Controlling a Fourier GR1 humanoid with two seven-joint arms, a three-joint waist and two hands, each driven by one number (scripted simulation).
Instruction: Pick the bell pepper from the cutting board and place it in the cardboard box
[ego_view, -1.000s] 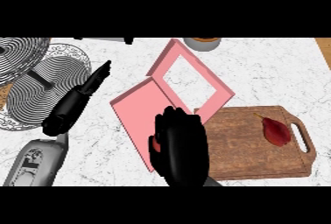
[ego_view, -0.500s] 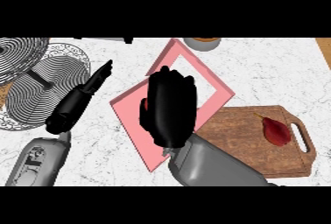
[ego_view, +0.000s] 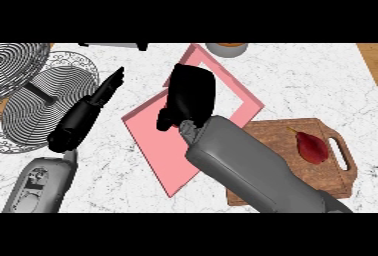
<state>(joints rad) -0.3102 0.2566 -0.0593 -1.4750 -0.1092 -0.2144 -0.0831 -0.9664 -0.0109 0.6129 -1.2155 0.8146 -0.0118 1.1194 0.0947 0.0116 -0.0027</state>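
Pink box (ego_view: 159, 145) lies open in the middle of the white marble surface (ego_view: 310, 75), one flap spread flat toward the near edge and the raised rim framing a pale floor. Right hand (ego_view: 190, 95) hangs directly over that opening, fingers drooping down into it, and it has hold of the pepper. The grey forearm runs back from it across the near left corner of the wooden board (ego_view: 277, 131).

And the pear (ego_view: 311, 148)? Dark red, lying on the board's right side, just beside the handle slot, well apart from the right hand and outside the box.

Over on the left, the left hand (ego_view: 83, 116) rests on the surface beside the box, fingers straight and pointing up toward the far edge, carrying nothing. Behind it sits a wire rack (ego_view: 52, 100). A bowl (ego_view: 226, 48) peeks in at the far edge, just beyond the box's top corner.
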